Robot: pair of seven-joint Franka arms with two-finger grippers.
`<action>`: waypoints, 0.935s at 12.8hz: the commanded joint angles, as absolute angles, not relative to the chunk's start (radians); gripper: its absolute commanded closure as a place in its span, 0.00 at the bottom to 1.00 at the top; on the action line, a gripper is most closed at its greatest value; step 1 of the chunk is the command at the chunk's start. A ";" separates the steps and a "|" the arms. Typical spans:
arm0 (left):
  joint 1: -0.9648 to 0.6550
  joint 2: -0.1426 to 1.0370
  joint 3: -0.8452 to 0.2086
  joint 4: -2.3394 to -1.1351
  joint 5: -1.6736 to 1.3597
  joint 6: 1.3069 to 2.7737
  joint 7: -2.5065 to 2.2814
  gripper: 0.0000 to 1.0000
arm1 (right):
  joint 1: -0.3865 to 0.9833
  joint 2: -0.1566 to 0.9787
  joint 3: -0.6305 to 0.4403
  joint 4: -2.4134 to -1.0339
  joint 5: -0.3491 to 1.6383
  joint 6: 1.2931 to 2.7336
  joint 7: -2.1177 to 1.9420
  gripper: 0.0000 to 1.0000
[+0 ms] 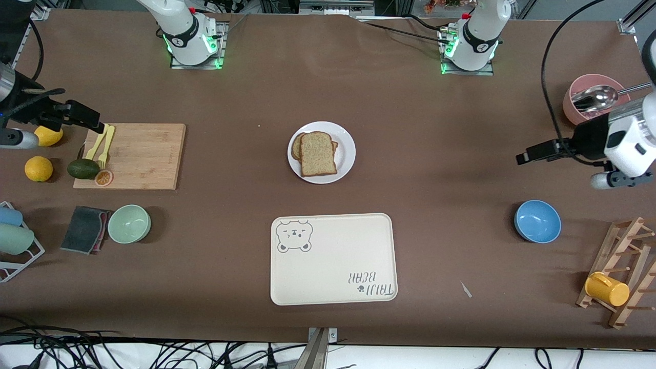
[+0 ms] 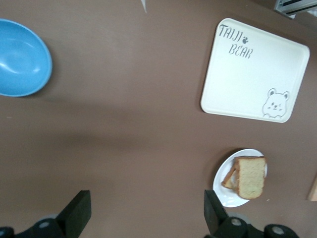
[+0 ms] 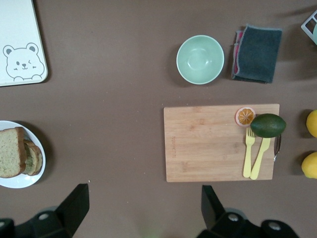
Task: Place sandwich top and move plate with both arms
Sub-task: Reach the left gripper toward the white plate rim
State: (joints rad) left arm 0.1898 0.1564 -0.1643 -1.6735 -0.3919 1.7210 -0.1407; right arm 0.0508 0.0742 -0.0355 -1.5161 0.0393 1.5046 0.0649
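The brown table (image 1: pixel 410 128) carries a plate (image 1: pixel 345 159), tray (image 1: pixel 333 261), cutting board (image 1: pixel 143 154), green bowl (image 1: pixel 129 224), blue bowl (image 1: pixel 537 221), pink bowl (image 1: pixel 589 84), cloth (image 1: pixel 84 229), and two oranges (image 1: pixel 39 168).

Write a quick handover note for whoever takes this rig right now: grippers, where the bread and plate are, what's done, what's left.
Left gripper: open, empty, moving over bare table above the blue bowl.
Right gripper: open, empty, moving near the cutting board edge.
Sandwich top: not yet placed, leaning on the stack on the plate, mid-table.
Left: place the sandwich top, then both arms move the plate, likely onto the bear tray nearer the camera.
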 commanded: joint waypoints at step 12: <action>-0.063 0.279 -0.199 -2.043 -0.860 2.247 0.002 0.00 | -0.008 0.025 0.061 -1.528 -0.023 1.542 0.141 0.00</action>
